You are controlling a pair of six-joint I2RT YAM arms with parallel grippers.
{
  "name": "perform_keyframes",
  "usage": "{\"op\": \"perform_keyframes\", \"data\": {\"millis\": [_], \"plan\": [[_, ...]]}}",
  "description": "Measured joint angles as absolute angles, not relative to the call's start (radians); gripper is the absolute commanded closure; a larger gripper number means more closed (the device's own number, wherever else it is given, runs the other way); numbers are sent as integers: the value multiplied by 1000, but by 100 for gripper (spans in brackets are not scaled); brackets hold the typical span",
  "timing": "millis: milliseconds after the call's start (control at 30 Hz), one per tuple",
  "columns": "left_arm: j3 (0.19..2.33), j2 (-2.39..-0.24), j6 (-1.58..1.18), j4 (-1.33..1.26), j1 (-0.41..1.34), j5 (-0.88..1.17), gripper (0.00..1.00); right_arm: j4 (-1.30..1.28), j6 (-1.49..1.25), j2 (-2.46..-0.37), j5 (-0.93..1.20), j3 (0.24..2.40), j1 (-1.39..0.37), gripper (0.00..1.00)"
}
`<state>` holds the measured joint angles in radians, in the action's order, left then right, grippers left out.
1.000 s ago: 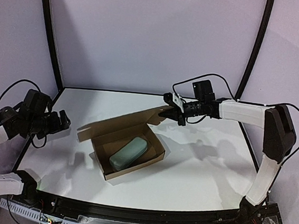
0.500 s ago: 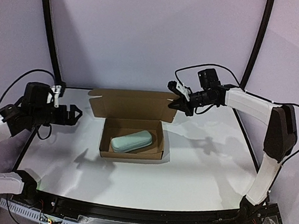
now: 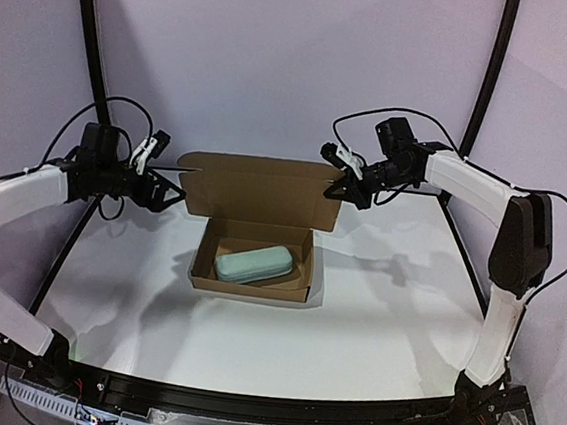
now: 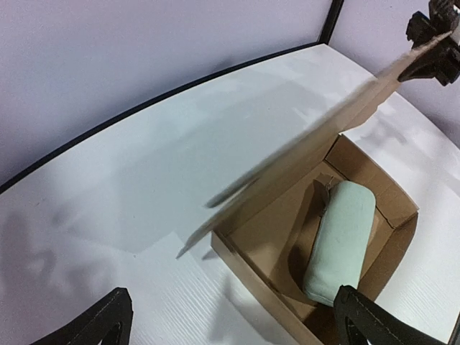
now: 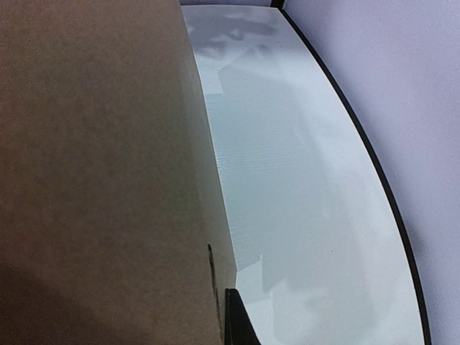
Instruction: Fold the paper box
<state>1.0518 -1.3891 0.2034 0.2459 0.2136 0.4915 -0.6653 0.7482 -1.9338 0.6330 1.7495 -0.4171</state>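
White tabletop [image 3: 404,315] under lavender walls carries the paper box [image 3: 251,288] at its middle, tray open upward and a pale grey-green case [image 3: 253,263] lying inside. The lid flap [image 3: 261,188] stands upright along the tray's 12 o'clock wall.

The right arm [image 3: 467,185] climbs from its base at 5 o'clock, bends at a high elbow by the right edge and runs its forearm toward 9 o'clock. The right gripper [image 3: 341,186] pinches the lid's upper corner, at 2 o'clock from the tray.

The left arm [image 3: 24,193] stretches in from 9 o'clock, forearm near level. The left gripper [image 3: 172,192] hangs just beside the lid's other end, at 10 o'clock from the tray. Its fingers [image 4: 108,316] are spread wide with nothing between them.
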Motion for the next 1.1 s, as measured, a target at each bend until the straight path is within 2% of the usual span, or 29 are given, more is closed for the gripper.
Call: {"op": "perform_keyframes", "data": {"millis": [200,433,500,700,867,1100], "plan": [[1212,-1571,312,298,172,675,13,-696,757,-1947,639,1777,-417,100],[1437,-1752,337,429,174,808,65,-716,758,-1960,640,1803,-417,100],[1457,-1763,335,454,174,831,73,-719,754,-1963,640,1808,-417,100],[1454,-1757,316,494,174,828,78,-714,723,-1964,632,1809,-417,100],[1419,-1722,281,479,184,783,98,-697,674,-1964,617,1808,-420,100],[1410,-1704,97,377,241,559,99,-567,505,-1945,489,1757,-468,100]]}}
